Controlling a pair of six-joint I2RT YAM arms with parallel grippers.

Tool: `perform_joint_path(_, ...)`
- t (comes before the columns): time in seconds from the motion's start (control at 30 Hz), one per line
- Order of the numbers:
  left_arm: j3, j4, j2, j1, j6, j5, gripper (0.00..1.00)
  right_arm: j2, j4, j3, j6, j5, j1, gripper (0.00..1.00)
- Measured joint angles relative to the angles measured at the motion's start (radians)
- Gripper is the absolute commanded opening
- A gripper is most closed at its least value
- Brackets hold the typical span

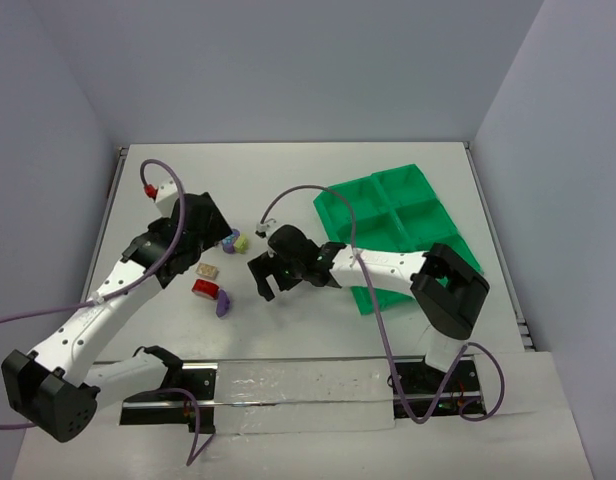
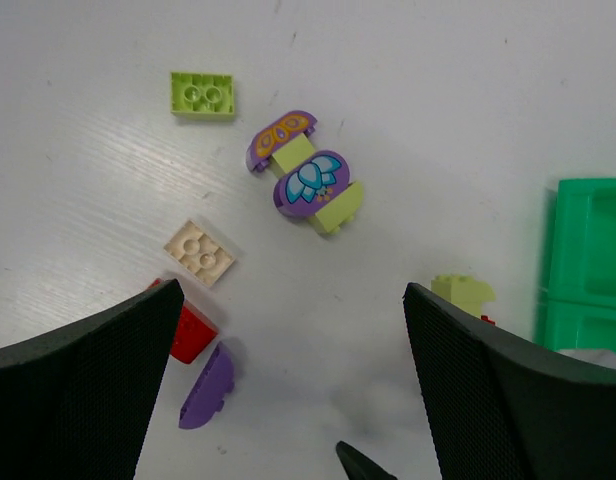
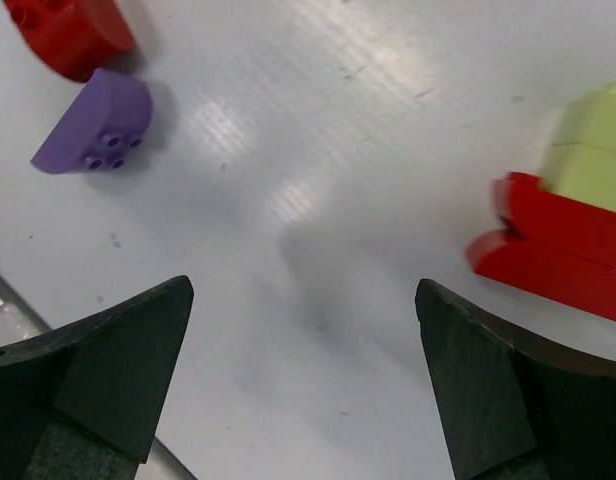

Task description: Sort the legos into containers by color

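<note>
Loose legos lie on the white table left of centre. In the left wrist view they are a lime brick (image 2: 203, 96), a purple and yellow-green cluster (image 2: 306, 185), a cream brick (image 2: 200, 251), a red brick (image 2: 191, 328) and a purple half-round brick (image 2: 206, 385). A yellow-green brick on red pieces (image 2: 462, 293) lies by the green tray (image 2: 588, 260). My left gripper (image 1: 219, 230) is open and empty above the cluster (image 1: 234, 240). My right gripper (image 1: 263, 283) is open and empty, between the purple half-round (image 3: 98, 130) and the red and yellow-green stack (image 3: 568, 240).
The green tray (image 1: 398, 225) lies at the right, tilted, with the right arm lying across its near-left corner. The table's left edge runs close behind the left arm. The cream (image 1: 207, 270), red (image 1: 203, 288) and purple (image 1: 223, 301) bricks sit close together.
</note>
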Motion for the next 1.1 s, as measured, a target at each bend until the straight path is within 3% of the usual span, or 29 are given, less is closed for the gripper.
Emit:
perform_joint_path(0.2,-0.011,0.001,-0.117,0.042,0.0,-0.01,0.99,-0.087,-0.03,0.0,-0.027,0.165,-0.036,1.0)
perform_joint_path(0.4,-0.011,0.001,-0.126,0.044,-0.001,-0.013,0.99,-0.055,-0.075,0.0,-0.048,0.293,-0.098,1.0)
perform_joint_path(0.77,-0.013,-0.001,-0.077,0.044,0.003,-0.011,0.99,0.047,-0.1,0.004,-0.125,0.246,-0.113,1.0)
perform_joint_path(1.1,-0.024,0.004,-0.076,0.044,0.003,-0.003,0.99,0.102,-0.09,0.018,-0.068,0.236,-0.114,1.0)
